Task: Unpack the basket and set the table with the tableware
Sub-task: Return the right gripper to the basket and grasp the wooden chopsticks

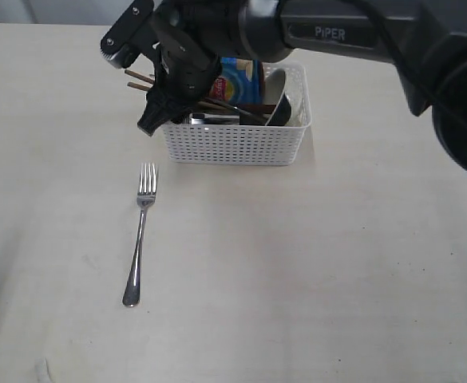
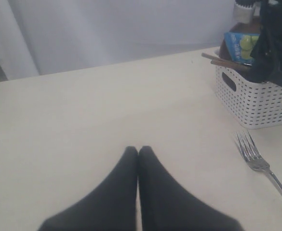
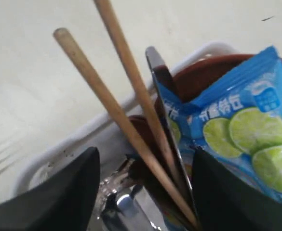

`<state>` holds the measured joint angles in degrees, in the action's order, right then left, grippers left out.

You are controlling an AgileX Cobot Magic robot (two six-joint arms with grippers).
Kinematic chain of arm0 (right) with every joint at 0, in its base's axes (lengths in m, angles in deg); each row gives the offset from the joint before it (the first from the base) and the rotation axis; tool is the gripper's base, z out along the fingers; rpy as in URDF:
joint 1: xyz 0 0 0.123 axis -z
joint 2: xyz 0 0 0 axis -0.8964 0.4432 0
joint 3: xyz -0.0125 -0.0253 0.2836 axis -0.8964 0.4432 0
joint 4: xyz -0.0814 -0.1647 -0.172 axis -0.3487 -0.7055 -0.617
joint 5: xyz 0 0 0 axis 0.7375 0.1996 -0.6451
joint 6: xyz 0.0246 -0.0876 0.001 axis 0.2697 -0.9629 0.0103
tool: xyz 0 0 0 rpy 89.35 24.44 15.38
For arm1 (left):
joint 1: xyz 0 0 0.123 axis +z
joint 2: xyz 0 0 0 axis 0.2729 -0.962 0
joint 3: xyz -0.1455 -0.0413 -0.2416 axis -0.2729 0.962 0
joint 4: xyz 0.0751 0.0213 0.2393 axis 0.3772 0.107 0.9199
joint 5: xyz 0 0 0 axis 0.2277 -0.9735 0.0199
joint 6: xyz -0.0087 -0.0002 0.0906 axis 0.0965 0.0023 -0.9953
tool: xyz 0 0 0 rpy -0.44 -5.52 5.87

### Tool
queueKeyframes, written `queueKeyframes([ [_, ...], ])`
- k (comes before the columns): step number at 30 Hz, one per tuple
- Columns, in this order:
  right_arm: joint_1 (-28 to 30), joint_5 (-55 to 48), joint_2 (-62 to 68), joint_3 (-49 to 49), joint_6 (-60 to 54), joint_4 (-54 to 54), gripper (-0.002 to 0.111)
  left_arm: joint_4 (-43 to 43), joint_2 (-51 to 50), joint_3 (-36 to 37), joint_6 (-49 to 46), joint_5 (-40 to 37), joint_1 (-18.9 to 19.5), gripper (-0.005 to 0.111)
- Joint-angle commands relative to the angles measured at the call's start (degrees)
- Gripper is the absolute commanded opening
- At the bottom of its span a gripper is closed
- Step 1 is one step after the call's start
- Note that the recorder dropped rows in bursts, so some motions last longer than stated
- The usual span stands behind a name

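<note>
The right gripper, jaws spread, straddles two thin brown wooden chopsticks in the white perforated plastic basket; next it should squeeze them. The left gripper is pinched together, empty.

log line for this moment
right gripper: open, straddling chopsticks in basket | left gripper: shut, over table | fork: on table

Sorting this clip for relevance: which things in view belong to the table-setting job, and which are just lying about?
Part of the job:
- basket
- fork, already out on the table
- chopsticks, sticking out of the basket
- reddish-brown plate, in the basket

Just lying about:
- blue chip bag, in the basket among the tableware
</note>
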<state>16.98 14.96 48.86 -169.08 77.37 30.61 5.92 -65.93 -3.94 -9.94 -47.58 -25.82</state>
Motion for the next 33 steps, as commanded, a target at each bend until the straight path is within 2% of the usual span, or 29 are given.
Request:
queueKeyframes([
  [1, 0.07, 0.10, 1.03, 0.16, 2.70, -4.28, 0.054, -0.08, 0.19, 0.13, 0.02, 0.26, 0.14, 0.000],
  [4, 0.07, 0.10, 1.95, 0.16, 6.65, -8.50, 0.054, -0.08, 0.19, 0.13, 0.02, 0.26, 0.14, 0.000],
  [9, 0.07, 0.10, 2.90, 0.16, 7.61, -8.89, 0.053, -0.08, 0.19, 0.13, 0.02, 0.26, 0.14, 0.000],
  [12, 0.07, 0.10, 3.02, 0.16, 7.61, -8.89, 0.036, -0.08, 0.19, 0.13, 0.02, 0.26, 0.14, 0.000],
  [16, 0.07, 0.34, 3.02, 0.16, 7.34, -9.03, 0.001, -0.08, 0.19, 0.13, 0.02, 0.26, 0.14, 0.000],
  [33, -0.15, 0.02, -2.52, 0.16, 7.56, -9.25, 0.000, -0.08, 0.19, 0.13, 0.02, 0.26, 0.14, 0.000],
])
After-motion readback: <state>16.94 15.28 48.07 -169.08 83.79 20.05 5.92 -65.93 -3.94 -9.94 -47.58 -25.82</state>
